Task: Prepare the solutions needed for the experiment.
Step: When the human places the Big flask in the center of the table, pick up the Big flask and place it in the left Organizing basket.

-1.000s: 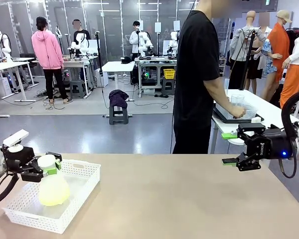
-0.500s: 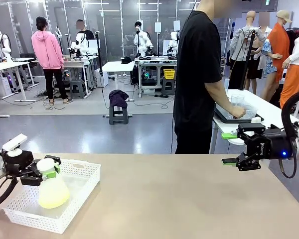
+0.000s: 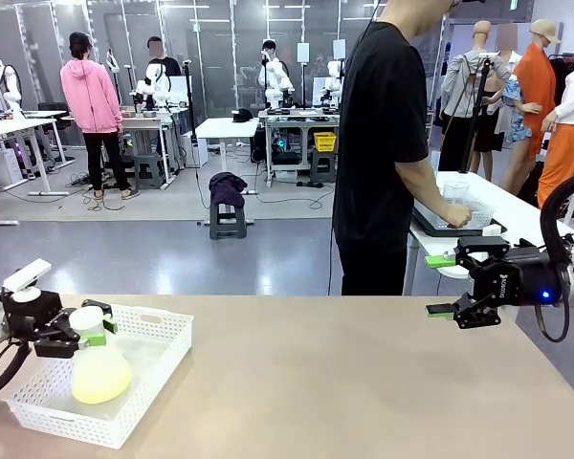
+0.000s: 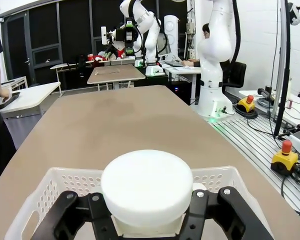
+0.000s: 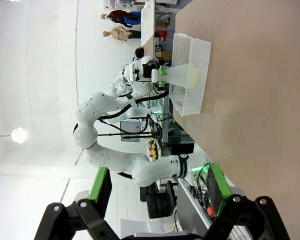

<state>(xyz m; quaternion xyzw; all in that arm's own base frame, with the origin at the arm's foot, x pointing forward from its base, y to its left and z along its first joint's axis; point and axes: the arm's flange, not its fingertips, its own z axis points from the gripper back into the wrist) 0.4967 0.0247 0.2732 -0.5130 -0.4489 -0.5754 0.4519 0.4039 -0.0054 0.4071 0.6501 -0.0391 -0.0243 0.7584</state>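
In the lower left of the front view, a white perforated plastic basket sits on the tan counter. Inside it stands a frosted translucent conical flask topped by a round white cap. The solutions, a pale yellow-green clear liquid, lie as a tinted layer in the wide bottom of that flask, within the basket near its middle.

The left gripper, black with green pads, reaches in from the left edge of the frame and flanks the flask's neck just under the cap. In the left wrist view the cap fills the lower middle of the frame with the left gripper's black fingers on either side of the neck, right up against it; whether the pads press the neck or stand just clear of it cannot be told.

At the right of the front view, the right gripper hangs above the counter's right edge with its green-padded fingers spread wide apart and nothing between them. The right wrist view shows the same, two green pads well apart at the bottom of the frame, with the basket and flask far off in the upper part.

A person in a black T-shirt stands beyond the counter, hands at a tray on a white table behind.
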